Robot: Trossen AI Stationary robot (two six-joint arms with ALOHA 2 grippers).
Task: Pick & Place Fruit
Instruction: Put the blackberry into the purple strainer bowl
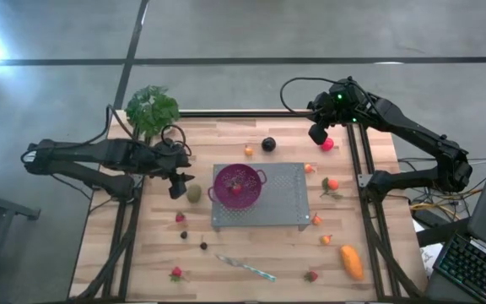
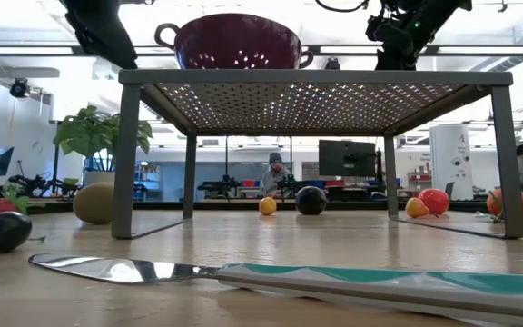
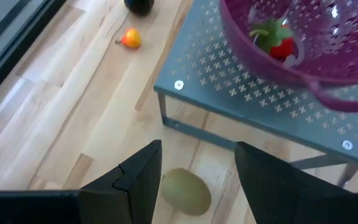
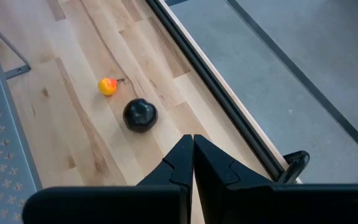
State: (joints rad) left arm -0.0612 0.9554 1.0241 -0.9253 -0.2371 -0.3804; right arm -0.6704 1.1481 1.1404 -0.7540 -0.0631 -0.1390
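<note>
Kiwi (image 3: 186,191) is framed between the partly spread fingers of the left gripper (image 3: 197,180) — untouched on the table — while the right gripper (image 4: 192,163) is held fully closed, empty.

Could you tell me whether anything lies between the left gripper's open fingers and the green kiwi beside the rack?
Nothing: in the left wrist view the left gripper hovers over the kiwi, with only bare wooden table between; the high view agrees.

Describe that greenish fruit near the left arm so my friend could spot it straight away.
Find the grey perforated metal stand in the middle of the table, with the purple colander on it. Just off the stand's left edge lies the kiwi, between the stand and the left gripper. It is the only dull olive-green, egg-shaped fruit; its neighbours are red or dark.
</note>
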